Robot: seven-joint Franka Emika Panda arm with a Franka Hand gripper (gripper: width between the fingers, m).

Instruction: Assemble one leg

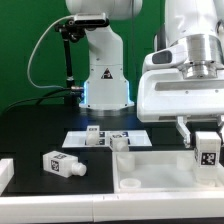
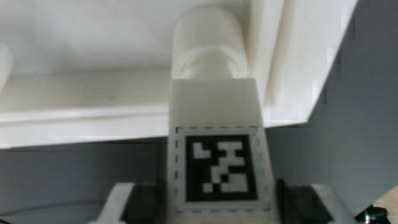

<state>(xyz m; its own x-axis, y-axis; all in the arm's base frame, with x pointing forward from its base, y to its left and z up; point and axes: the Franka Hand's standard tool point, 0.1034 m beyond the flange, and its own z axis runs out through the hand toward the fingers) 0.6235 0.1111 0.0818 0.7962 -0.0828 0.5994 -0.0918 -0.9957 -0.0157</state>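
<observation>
My gripper (image 1: 206,143) is at the exterior view's right, shut on a white leg (image 1: 207,153) whose black-and-white tag faces the camera. It holds the leg over the right end of the large white panel (image 1: 150,172). In the wrist view the gripper (image 2: 222,208) clamps the tagged leg (image 2: 221,150) between its two fingers (image 2: 135,203). The leg's far end points at a rimmed corner of the panel (image 2: 107,100). I cannot tell whether the leg's tip touches the panel. Another leg (image 1: 62,163) lies on its side on the black table, left of the panel.
Two more legs (image 1: 95,135) (image 1: 120,143) lie on or near the marker board (image 1: 108,135) behind the panel. The robot base (image 1: 105,75) stands at the back. A white object (image 1: 5,172) lies at the left edge of the table.
</observation>
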